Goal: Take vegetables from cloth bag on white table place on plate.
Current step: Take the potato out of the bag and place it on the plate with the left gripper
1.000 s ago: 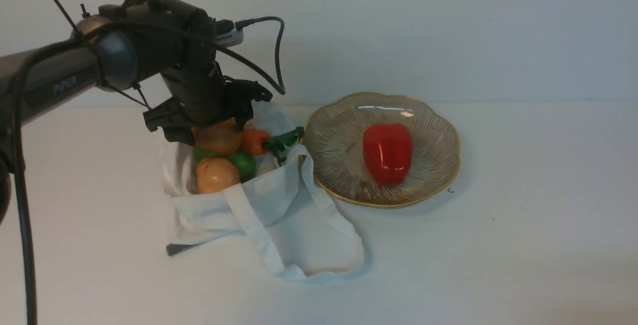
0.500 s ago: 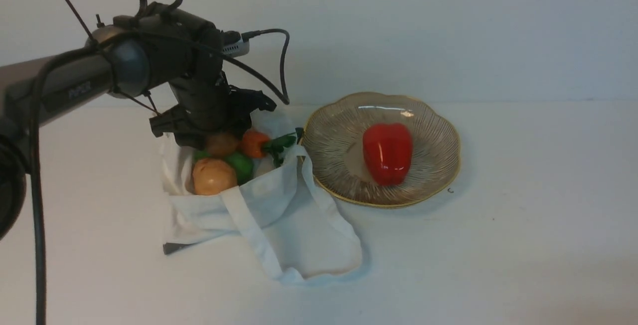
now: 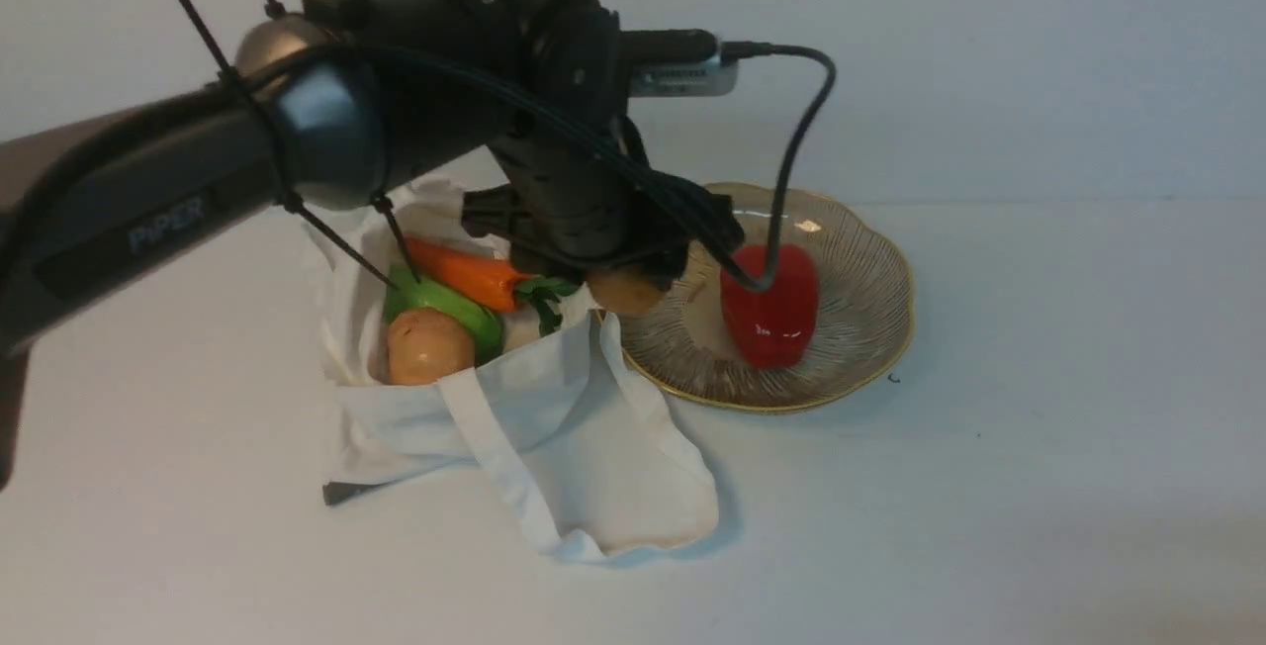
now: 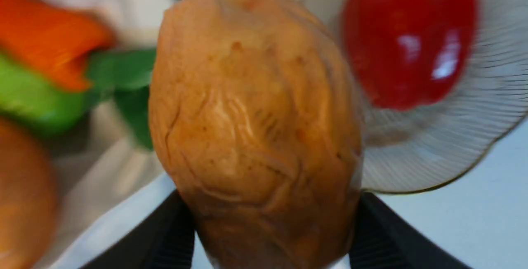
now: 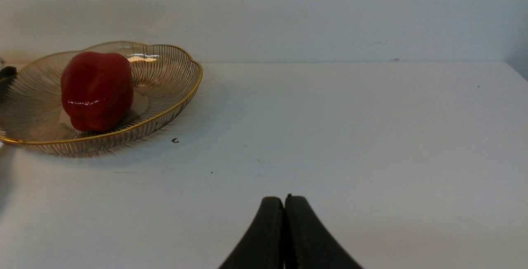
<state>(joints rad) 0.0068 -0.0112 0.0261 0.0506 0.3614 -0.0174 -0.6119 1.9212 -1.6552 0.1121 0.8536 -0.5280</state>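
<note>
A: Left gripper (image 4: 272, 219): one, jaws set well apart, closed on a potato (image 4: 255, 128).
B: Position of that potato?
A: Off the table (image 3: 870, 526), by the near-left rim of the plate (image 3: 762, 403).
B: Right gripper (image 5: 284, 201)?
A: One, fingertips together, nothing between.
B: Remaining stock?
A: Bag (image 3: 514, 388), one: holding carrot (image 3: 465, 274), green pepper (image 3: 445, 309), second potato (image 3: 430, 346). Plate: one red pepper (image 3: 771, 314).

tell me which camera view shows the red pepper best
The front view: the whole plate is around the red pepper, though a cable crosses it. The left wrist view shows it blurred, cut off at the edge; the right wrist view shows it whole but darker.
</note>
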